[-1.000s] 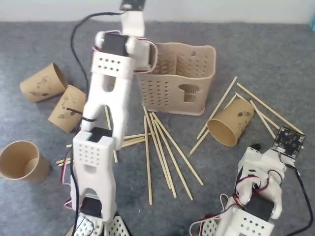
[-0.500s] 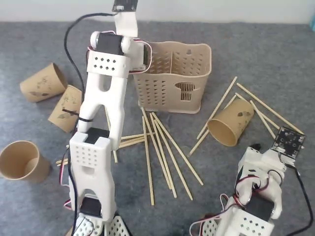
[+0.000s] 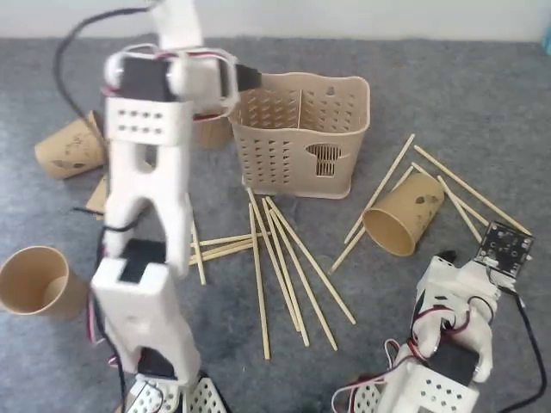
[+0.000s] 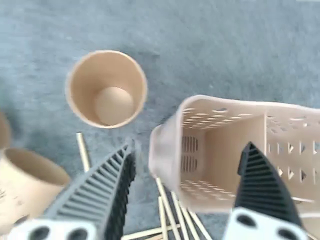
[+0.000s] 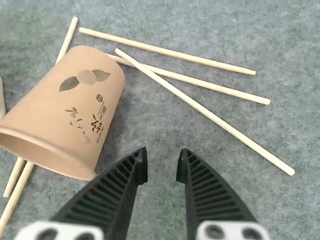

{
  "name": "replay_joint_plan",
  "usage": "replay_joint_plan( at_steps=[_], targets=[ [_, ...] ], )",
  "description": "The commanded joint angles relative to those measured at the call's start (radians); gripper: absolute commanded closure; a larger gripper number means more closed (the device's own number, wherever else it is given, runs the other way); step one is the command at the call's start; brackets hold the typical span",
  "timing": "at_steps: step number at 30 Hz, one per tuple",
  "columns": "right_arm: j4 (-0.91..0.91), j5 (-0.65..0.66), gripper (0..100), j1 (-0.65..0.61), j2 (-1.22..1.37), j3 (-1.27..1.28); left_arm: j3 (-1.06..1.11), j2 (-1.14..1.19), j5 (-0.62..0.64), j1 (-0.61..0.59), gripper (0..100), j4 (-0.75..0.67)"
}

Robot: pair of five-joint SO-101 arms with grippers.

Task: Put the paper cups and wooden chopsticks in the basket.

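Here, the left gripper [image 4: 189, 149] hangs with its black ribbed jaws spread wide, gripping nothing. Between them stands the end wall of the beige perforated plastic basket [image 3: 297, 163]: one jaw is outside that wall, the other above the nearer compartment. The basket stands upright on the grey carpet [image 3: 482, 103], and a partition splits it into two compartments.

Just beside that end of the basket, an upright brown paper cup [image 4: 106, 89] stands mouth up, clear of both jaws. Farther out on the same side, a tipped brown paper cup [image 3: 65, 146] lies on its side. A half-hidden brown paper cup [image 3: 96, 196] shows behind the left arm [image 3: 142, 224]. A third, the near brown paper cup [image 3: 34, 280], stands upright close to that arm's base.

A loose fan of pale wooden chopsticks [image 3: 284, 267] lies on the carpet in front of the basket, between the two arms. More scattered wooden chopsticks [image 5: 200, 100] lie beside and under a fallen brown paper cup [image 5: 70, 120], which rests on its side well apart from the basket.

The right gripper [image 5: 161, 162] sits low over the carpet just beside that fallen cup's mouth. Its jaws are parted by a narrow gap and pinch nothing.
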Motion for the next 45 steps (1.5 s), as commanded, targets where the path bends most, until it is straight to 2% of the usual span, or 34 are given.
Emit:
replay_joint_plan(
  at_steps=[1, 7, 10, 13, 30, 37, 45],
  targets=[
    [-0.024, 0.015, 88.7, -0.010, -0.013, -0.012, 0.067, -0.164, 0.015, -0.060, 69, 0.034],
    [-0.007, 0.020, 89.0, -0.004, -0.013, -0.021, 0.251, -0.267, 0.000, -0.130, 69, 0.028],
    [0.074, 0.049, 89.0, 0.008, -0.013, -0.068, 0.325, -0.267, -0.040, -0.138, 69, -0.020],
    [0.104, 0.044, 89.0, 0.047, -0.012, -0.094, 0.424, -0.267, -0.041, -0.157, 69, -0.114],
    [0.064, 0.044, 88.7, 0.048, -0.010, -0.074, 0.808, -0.264, -0.041, -0.135, 69, -0.654],
    [0.067, 0.044, 88.7, 0.048, -0.013, -0.074, 0.733, -0.140, -0.051, -0.130, 69, -0.674],
    [0.067, 0.046, 88.7, 0.048, -0.013, -0.072, 0.443, 0.063, -0.092, -0.126, 69, -0.562]
  ],
)
